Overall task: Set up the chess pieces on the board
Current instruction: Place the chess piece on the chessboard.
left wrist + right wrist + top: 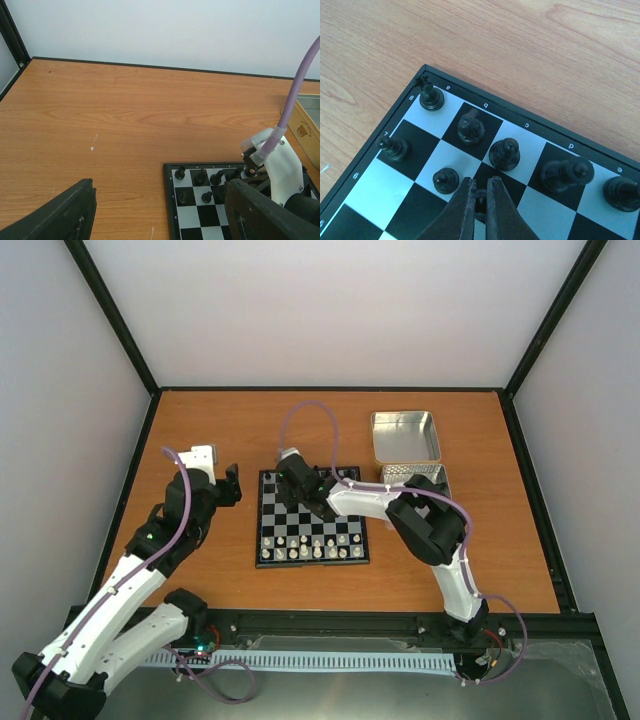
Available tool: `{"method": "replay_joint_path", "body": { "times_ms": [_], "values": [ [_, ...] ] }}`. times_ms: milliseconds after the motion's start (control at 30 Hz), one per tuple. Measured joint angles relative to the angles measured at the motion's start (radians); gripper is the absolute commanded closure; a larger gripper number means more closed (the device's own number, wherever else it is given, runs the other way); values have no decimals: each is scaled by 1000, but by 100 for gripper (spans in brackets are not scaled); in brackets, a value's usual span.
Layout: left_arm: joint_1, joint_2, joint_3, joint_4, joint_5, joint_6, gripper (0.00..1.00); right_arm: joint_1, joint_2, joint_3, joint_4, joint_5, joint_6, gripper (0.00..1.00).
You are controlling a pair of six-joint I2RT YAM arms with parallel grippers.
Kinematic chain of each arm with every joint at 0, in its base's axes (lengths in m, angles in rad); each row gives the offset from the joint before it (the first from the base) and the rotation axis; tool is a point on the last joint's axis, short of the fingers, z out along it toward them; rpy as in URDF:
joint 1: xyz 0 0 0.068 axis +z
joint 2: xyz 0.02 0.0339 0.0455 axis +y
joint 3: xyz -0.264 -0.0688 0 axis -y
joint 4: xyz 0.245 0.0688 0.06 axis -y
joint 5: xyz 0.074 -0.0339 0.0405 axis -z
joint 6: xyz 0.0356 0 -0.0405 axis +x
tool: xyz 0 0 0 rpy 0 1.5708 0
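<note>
Right claw (pixel 481 184) pinches black piece (pixel 481 202) — on board (pixel 372 189).

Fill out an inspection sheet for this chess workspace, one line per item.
Surface: wooden table, a few small pale flecks in the left wrist view.
Job's things: board mid-table; black pieces on its far rows.
Clutter: white pieces on the board's near two rows; two silver tins past its far right corner.
Tools: left tool open, holding nothing, left of the board; right tool shut on a black piece over the second row.
Cables: purple cable arcs above the board from the right arm; another runs along the left arm.
Surroundings: white walls, black frame.
</note>
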Motion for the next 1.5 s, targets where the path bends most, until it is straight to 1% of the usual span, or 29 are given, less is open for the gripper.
{"method": "replay_joint_path", "body": {
  "times_ms": [267,400,500,867,1100,1333,1500],
  "values": [
    [0,4,0,0,3,0,29,0,40,16,22,46,5,96],
    [0,4,0,0,3,0,29,0,44,19,22,67,10,92],
    [0,5,0,0,3,0,29,0,44,20,19,67,16,90],
    [0,9,0,0,7,0,29,0,37,20,3,40,32,89],
    [0,9,0,0,9,0,29,0,36,20,-8,36,47,76],
    [0,10,0,0,10,0,29,0,23,34,-53,36,50,72],
    [0,11,0,0,11,0,29,0,-64,34,-85,37,60,70]
  ]
}}
